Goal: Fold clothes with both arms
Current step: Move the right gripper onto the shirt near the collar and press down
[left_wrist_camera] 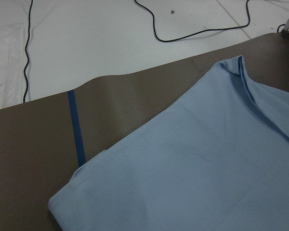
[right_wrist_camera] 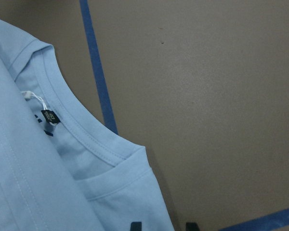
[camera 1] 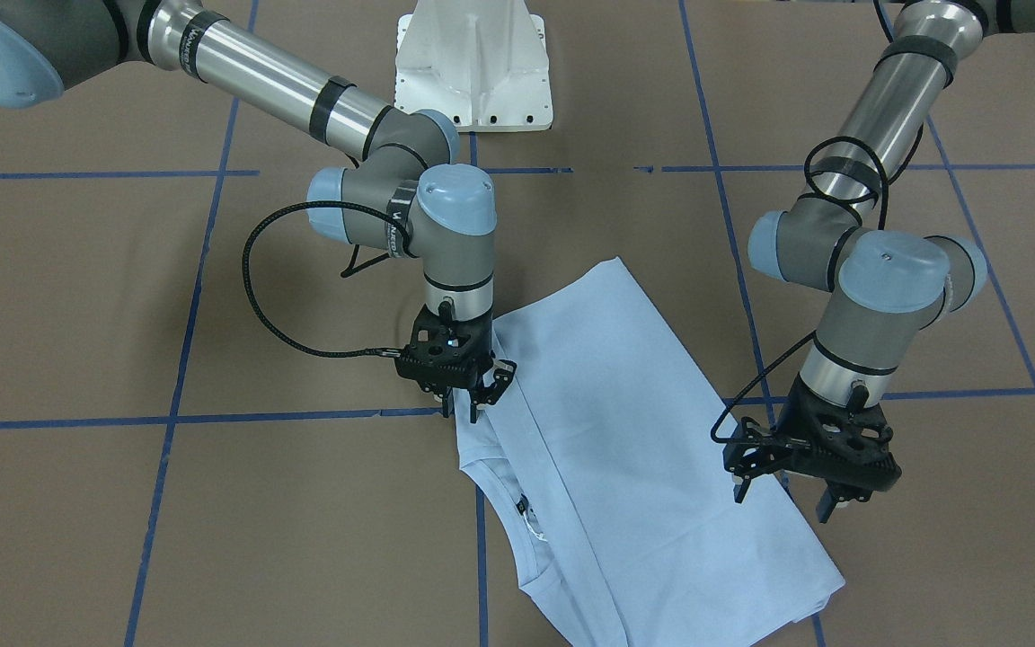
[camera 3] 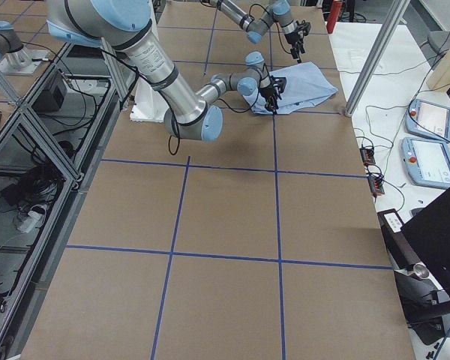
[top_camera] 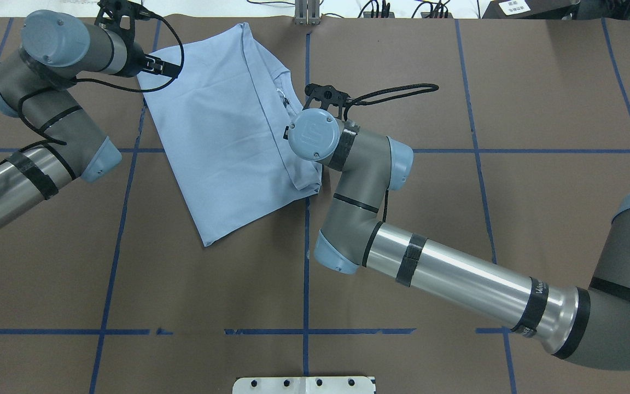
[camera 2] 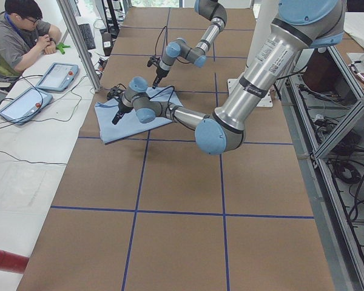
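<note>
The right gripper (camera 1: 461, 409), black and with two fingers, has its jaws a little apart and holds nothing. In the right wrist view one dark fingertip (right_wrist_camera: 136, 226) is over the cloth and the other is over the bare table, at the shoulder edge of the light blue short-sleeved T-shirt (camera 1: 625, 422). Just beside this place are the round ribbed collar (right_wrist_camera: 82, 130) and the small dark neck label (right_wrist_camera: 50, 117). The left gripper (camera 1: 782, 499), also black, has its fingers widely spread and empty, over the opposite long edge of the shirt. The shirt is folded crosswise, with its hem up near the collar, and lies flat and slanted on the brown table (camera 1: 302, 539) with blue tape lines (camera 1: 167, 420), on the far side from the robot, between the two grippers. Behind the grippers the silver-grey right arm (camera 1: 284, 85) and left arm (camera 1: 886, 108), with light blue joint caps, reach from the robot's side.
</note>
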